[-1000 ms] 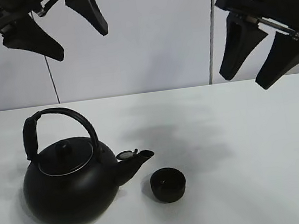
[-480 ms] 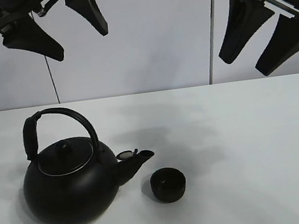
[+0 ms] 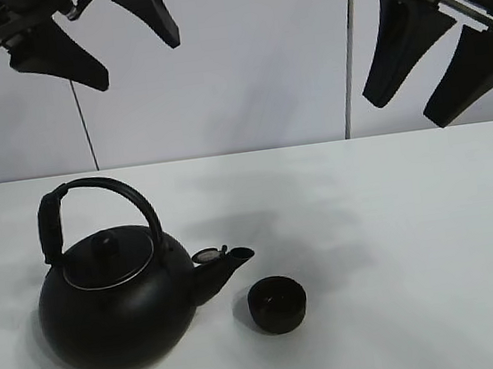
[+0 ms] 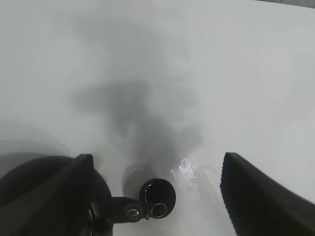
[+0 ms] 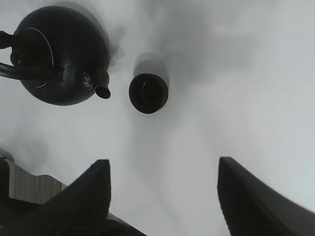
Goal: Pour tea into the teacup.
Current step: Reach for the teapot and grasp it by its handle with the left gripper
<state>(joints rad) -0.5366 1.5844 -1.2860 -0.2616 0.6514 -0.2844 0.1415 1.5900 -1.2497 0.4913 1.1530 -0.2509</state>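
nearest, the kettle (image 3: 118, 313) sits on the desk (image 3: 418, 262) with its spout aimed at the teacup (image 3: 277, 304), which stands just beside the spout tip without touching it. nothing is gripped, so this looks like the hands drawing back after the work. farther back, high above, the left jaws hang spread wide and empty. the right jaws are parted too, holding nothing. next, i'd judge, the left jaws will keep rising away, empty.

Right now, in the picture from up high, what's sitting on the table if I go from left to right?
Big round black kettle with an arched handle → small matte-black handleless teacup, which sits just past the kettle's spout and isn't touching it.
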